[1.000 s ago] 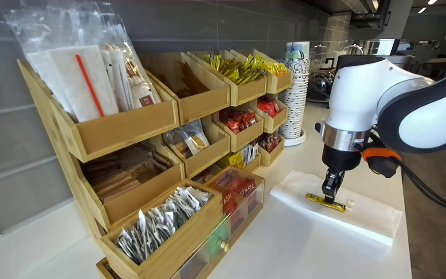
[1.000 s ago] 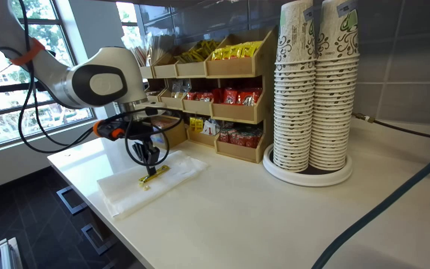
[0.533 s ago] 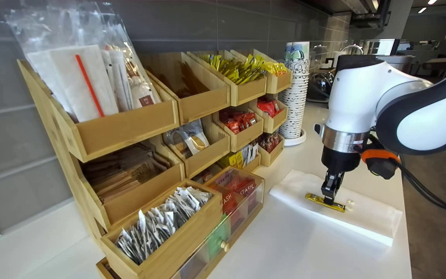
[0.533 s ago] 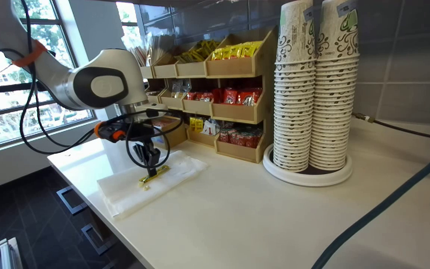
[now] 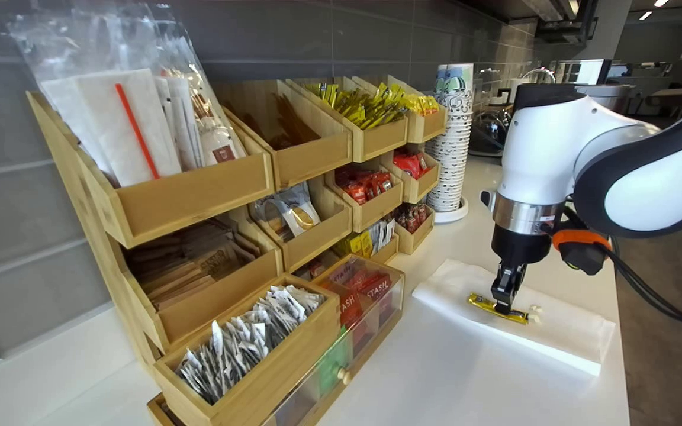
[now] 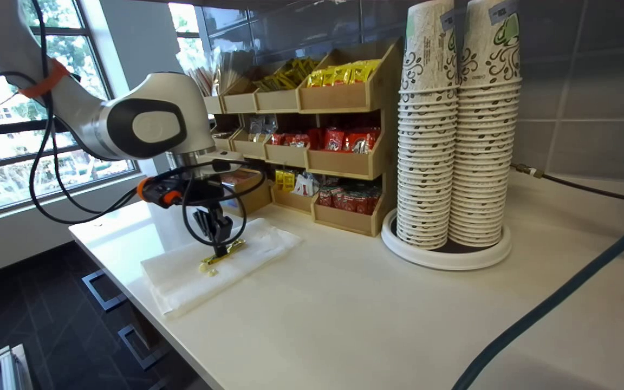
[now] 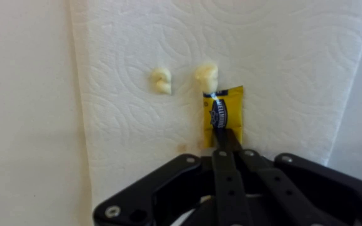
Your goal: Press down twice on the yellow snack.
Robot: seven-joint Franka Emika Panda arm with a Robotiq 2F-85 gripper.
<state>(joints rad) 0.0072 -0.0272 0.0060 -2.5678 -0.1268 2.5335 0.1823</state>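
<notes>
Black pincer (image 7: 226,138): you have it closed, fingertips together on the yellow snack (image 7: 233,110); nothing shows held between them, so take it as a press, not a pickup. Which of the two presses, you can't tell from here.
Snack: flat under your fingertips, Hellmann's print up, one end pointing to the long outer edge of the surface (image 6: 377,314).
Cream dabs (image 7: 207,76): two off that end, one touching it, one just apart; probably filling your push forces out.
Paper towel (image 7: 294,78): folded beneath your snack, reaching from near the outer edge toward the wall edge; likely there to catch drips.
Wooden bins (image 6: 339,98): tiered along the wall edge, low-fronted, probably so you can reach in easily; yellow packets (image 6: 344,73) in the top row, red packets (image 6: 339,140) in the middle.
Long box (image 5: 288,361): crammed with white sachets (image 5: 246,337).
Clear-fronted box (image 5: 305,387): Stash packets (image 5: 370,290) inside, mostly red.
Paper cups (image 6: 426,157): two mouth-down stacks in a round tray (image 6: 447,261) by the wall edge; its raised rim should stop them sliding.
</notes>
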